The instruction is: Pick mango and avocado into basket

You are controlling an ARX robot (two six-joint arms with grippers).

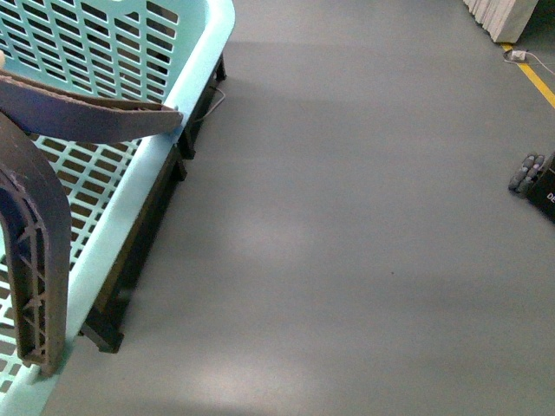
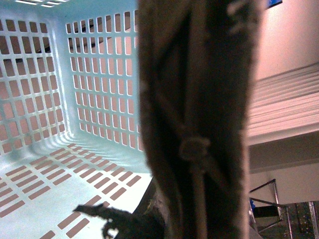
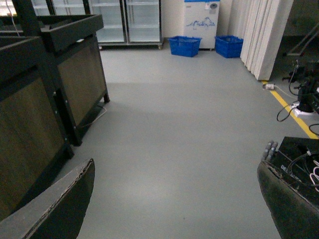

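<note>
The turquoise basket (image 1: 195, 95) sits far left, its long axis running away from the robot. Like the overhead view, the left wrist view shows its slotted inside, and there the left tool's (image 2: 124, 224) state cannot be told. The right tool (image 3: 175, 169) hangs released over grey floor (image 1: 364, 217).

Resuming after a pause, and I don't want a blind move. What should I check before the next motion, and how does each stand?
1. Mango in sight: not ok, in no view.
2. Avocado in sight: not ok, in no view.
3. Right gripper free: ok, jaws wide apart, only floor between.
4. Left jaws: cannot tell, the gripper's own finger blocks the middle of that wrist view.
5. Basket in place: ok, close at the robot's left.
</note>
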